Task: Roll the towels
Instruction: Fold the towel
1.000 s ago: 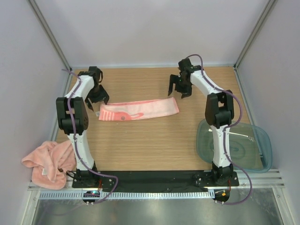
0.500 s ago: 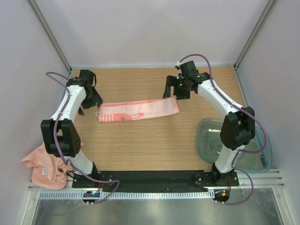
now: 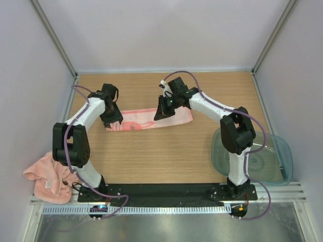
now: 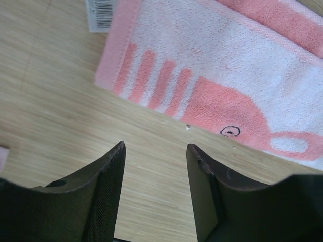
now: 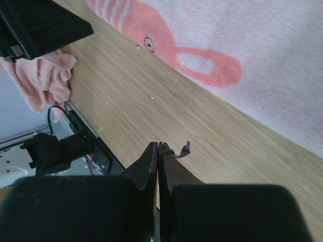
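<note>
A long pink-and-white towel lies flat across the middle of the wooden table, its printed side up with a barcode label at its left end. My left gripper sits low at that left end, open, with only bare wood between its fingers, just short of the towel's near edge. My right gripper hovers over the towel's right half. Its fingers are shut with nothing between them, above the wood in front of the towel. A second, crumpled pink towel lies at the near left.
A clear teal glass dish sits at the near right beside the right arm's base. Metal frame posts and grey walls close in the table on three sides. The black base rail runs along the near edge.
Both arms have swung inward over the flat towel, the right one moving left to its middle. The right gripper has closed; the left one has narrowed.
</note>
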`<state>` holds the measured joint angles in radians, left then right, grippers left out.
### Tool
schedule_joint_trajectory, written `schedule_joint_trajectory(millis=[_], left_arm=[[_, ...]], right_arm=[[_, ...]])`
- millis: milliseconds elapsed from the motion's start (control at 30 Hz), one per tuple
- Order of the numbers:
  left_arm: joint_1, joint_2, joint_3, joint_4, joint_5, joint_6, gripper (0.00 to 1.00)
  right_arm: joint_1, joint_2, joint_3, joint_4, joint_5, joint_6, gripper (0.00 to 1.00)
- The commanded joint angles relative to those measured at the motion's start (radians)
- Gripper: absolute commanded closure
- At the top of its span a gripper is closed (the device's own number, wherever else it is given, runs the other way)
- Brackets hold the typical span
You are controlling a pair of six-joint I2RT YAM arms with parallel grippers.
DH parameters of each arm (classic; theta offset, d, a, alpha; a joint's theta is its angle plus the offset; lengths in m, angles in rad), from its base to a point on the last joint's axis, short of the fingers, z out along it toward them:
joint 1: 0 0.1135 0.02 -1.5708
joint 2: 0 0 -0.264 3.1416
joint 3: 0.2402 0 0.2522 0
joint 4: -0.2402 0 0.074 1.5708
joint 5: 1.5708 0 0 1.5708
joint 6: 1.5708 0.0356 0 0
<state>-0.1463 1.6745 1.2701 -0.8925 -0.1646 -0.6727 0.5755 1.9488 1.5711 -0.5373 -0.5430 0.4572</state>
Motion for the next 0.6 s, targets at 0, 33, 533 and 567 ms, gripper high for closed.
schedule_joint_trajectory(millis=[0,33,533,567], left_arm=[[0.005,0.051,0.008,0.089,0.066,0.009,0.48],[0.005,0.062,0.008,0.098,0.066,0.01,0.51],[0.076,0.229,0.048,0.113,0.059,-0.05,0.6],[0.079,0.234,0.045,0.112,0.059,-0.051,0.6]], right_arm=[[0.038,0.061,0.058,0.14,-0.141,0.078,0.96],[0.044,0.079,0.066,0.167,-0.155,0.092,0.98],[0.113,0.438,0.29,0.336,-0.256,0.27,0.99],[0.113,0.45,0.297,0.338,-0.247,0.278,0.99]])
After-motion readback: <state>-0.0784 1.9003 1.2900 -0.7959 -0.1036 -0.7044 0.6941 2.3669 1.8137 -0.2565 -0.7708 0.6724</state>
